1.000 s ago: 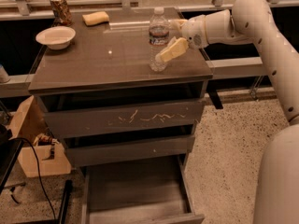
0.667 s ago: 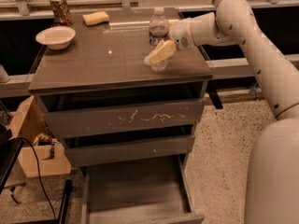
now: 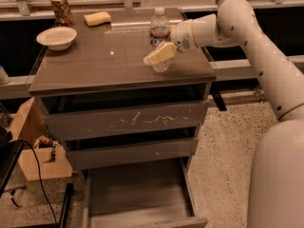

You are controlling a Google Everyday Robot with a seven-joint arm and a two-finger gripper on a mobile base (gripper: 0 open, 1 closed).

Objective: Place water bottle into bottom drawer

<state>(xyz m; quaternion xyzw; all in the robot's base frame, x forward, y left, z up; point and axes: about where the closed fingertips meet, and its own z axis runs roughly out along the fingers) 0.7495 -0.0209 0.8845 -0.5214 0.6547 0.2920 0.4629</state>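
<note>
The water bottle [image 3: 160,32], clear with a white cap and a dark label band, stands upright near the right front of the cabinet top [image 3: 95,65]. My gripper [image 3: 159,55] reaches in from the right and sits at the bottle's lower part, in front of it and covering it there. The white arm [image 3: 247,37] comes in from the right. The bottom drawer [image 3: 137,194] is pulled open below, and its bare grey interior has nothing in it.
A white bowl [image 3: 57,36], a brownish can [image 3: 61,9] and a yellow sponge [image 3: 97,18] sit on the cabinet's back left. The scratched upper drawer [image 3: 128,120] and the middle drawer [image 3: 133,151] are shut. A cardboard box [image 3: 33,146] and a cable lie at the left on the floor.
My gripper has moved left, from the bottle's right side to across its lower front. The bottle stands in the same place.
</note>
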